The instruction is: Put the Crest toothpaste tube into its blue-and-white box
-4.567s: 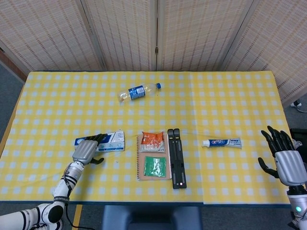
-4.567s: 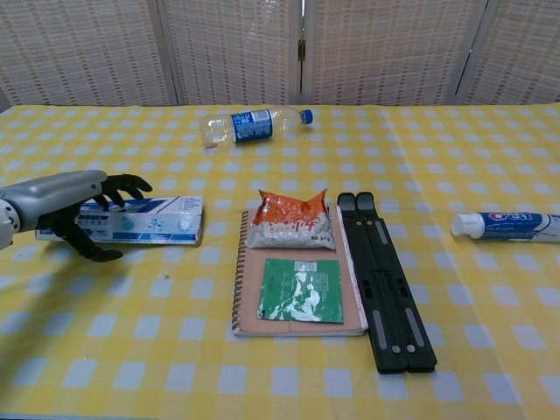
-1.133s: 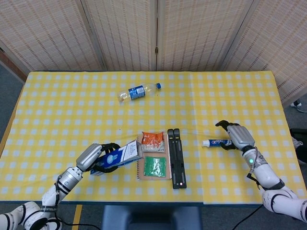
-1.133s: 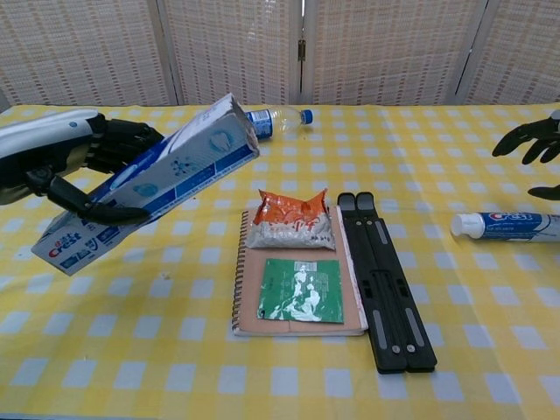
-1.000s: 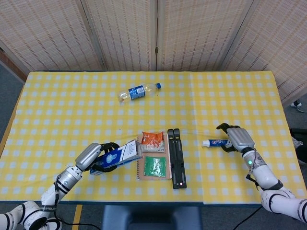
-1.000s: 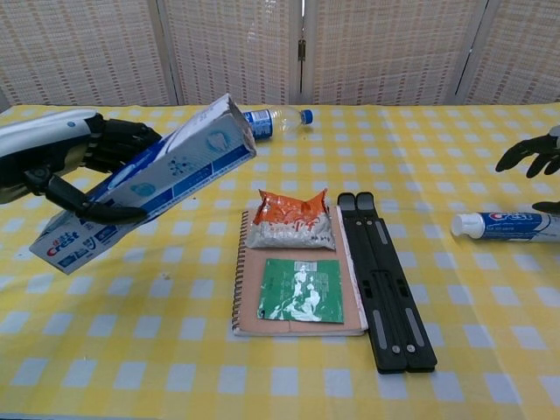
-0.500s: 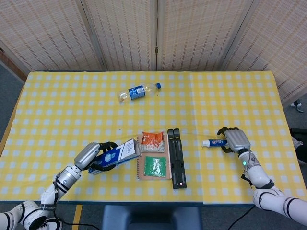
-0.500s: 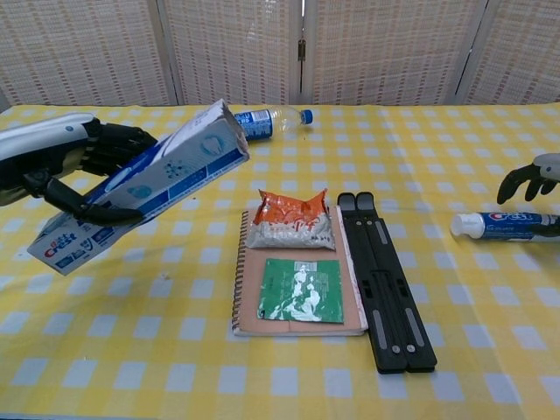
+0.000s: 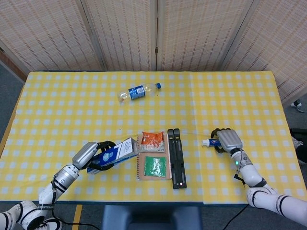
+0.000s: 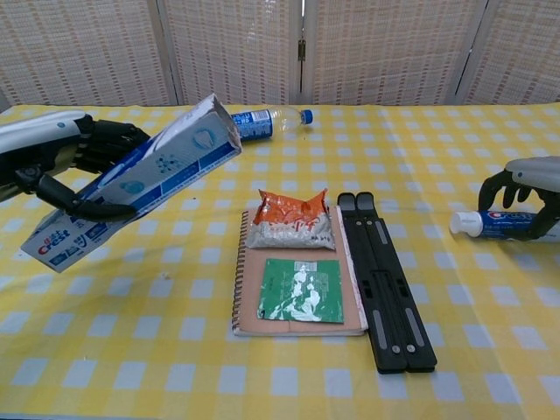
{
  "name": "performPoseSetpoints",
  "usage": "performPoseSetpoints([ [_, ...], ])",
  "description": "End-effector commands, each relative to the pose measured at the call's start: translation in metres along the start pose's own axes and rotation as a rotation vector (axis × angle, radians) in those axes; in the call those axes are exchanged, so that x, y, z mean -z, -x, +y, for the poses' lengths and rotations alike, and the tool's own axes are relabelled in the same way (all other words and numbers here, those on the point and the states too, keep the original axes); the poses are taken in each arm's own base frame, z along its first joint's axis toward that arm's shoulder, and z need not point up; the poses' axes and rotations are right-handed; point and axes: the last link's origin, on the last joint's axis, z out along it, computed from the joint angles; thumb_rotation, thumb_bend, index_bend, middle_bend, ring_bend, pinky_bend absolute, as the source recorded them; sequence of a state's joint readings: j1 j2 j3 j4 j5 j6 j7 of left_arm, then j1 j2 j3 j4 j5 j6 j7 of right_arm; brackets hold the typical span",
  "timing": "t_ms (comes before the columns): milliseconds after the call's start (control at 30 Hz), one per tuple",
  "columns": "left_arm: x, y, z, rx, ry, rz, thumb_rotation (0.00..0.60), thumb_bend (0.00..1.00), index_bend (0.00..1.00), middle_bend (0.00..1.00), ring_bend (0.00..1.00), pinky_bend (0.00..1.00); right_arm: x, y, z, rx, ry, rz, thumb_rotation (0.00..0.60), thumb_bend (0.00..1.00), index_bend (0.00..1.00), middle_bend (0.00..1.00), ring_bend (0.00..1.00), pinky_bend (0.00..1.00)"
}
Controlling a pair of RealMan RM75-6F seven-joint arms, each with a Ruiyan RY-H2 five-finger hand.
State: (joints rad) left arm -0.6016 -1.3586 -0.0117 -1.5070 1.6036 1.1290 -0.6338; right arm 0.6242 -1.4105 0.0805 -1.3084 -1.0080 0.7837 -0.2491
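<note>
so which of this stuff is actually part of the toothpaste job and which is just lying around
Part of the job:
- Crest box, held tilted off the table by the left robot hand
- toothpaste tube, lying on the table under the right robot hand

Just lying about:
- water bottle
- orange snack packet
- green packet on the notebook
- black folding stand

Right hand (image 10: pixel 528 194): cut off by the right frame edge in the chest view; fingers arch over the toothpaste tube (image 10: pixel 486 224), contact not resolvable. Tube's tail end hidden under the hand, only the cap end shows.

Left hand (image 10: pixel 54 164): wrist cut off at left edge. Box (image 10: pixel 131 182): open or closed end undeterminable. Print on the water bottle (image 9: pixel 138 91) label too small to read.
</note>
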Motion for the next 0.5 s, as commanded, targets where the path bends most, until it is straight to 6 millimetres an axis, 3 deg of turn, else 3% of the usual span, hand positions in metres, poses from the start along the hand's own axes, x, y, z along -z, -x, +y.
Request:
performPoseSetpoints([
  [33, 0.0002, 0.0001, -0.0004, -0.001, -0.001, -0.001, 0.6, 0.3, 0.42, 0.48, 0.5, 0.55, 0.0, 0.0006, -0.0014, 0.008, 0.002, -0.002, 0.6, 0.4, 0.43, 0.34, 0.33, 0.29],
  [500, 0.0012, -0.0016, -0.0024, 0.006, -0.008, 0.011, 0.6, 0.3, 0.42, 0.48, 0.5, 0.55, -0.0004, -0.0092, -0.0031, 0.014, 0.012, 0.047, 0.6, 0.4, 0.63, 0.49, 0.47, 0.45],
])
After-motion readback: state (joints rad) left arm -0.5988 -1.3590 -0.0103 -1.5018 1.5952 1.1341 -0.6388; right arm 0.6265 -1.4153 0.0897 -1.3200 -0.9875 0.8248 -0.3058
